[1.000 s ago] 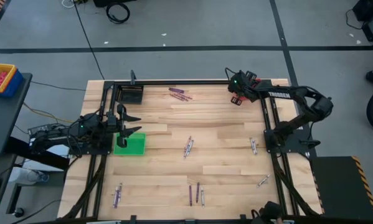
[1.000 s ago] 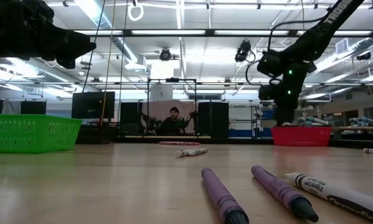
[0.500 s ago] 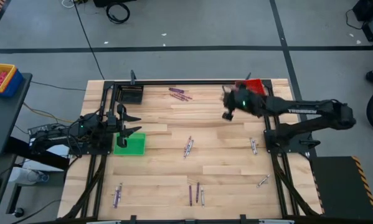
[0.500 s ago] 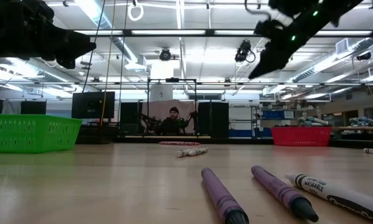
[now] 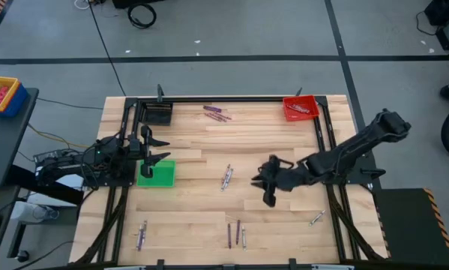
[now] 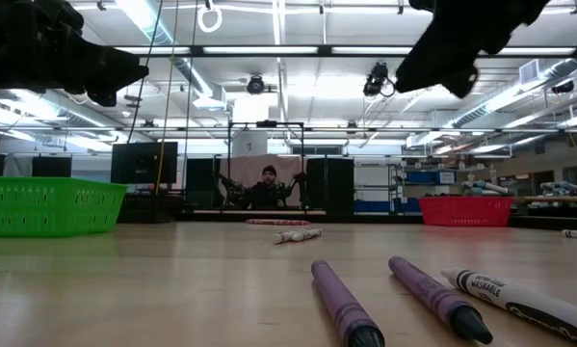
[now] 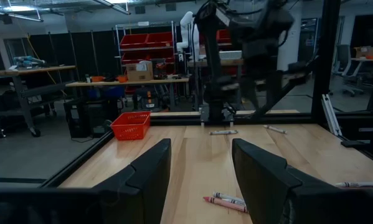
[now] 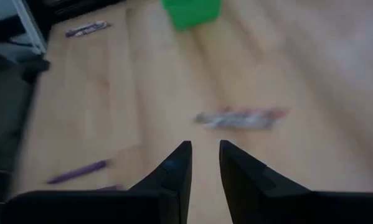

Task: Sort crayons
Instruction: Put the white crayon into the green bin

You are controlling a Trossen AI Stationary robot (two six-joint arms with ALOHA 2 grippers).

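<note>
Right gripper, fingers narrowly parted and seemingly empty, hovers just beside the crayons

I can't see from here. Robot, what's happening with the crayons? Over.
Right gripper empty, slightly open, over mid-table near crayon pair. Left gripper open, waiting above green bin. Nothing blocking.

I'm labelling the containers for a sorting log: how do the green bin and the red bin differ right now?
The green bin sits at the table's left side, right by the waiting left gripper; the red bin sits in the far right corner, with no gripper near it. In the high view, the red bin shows crayons inside; none can be made out in the green bin. Both are small, open-topped plastic bins standing on the wooden table.
</note>
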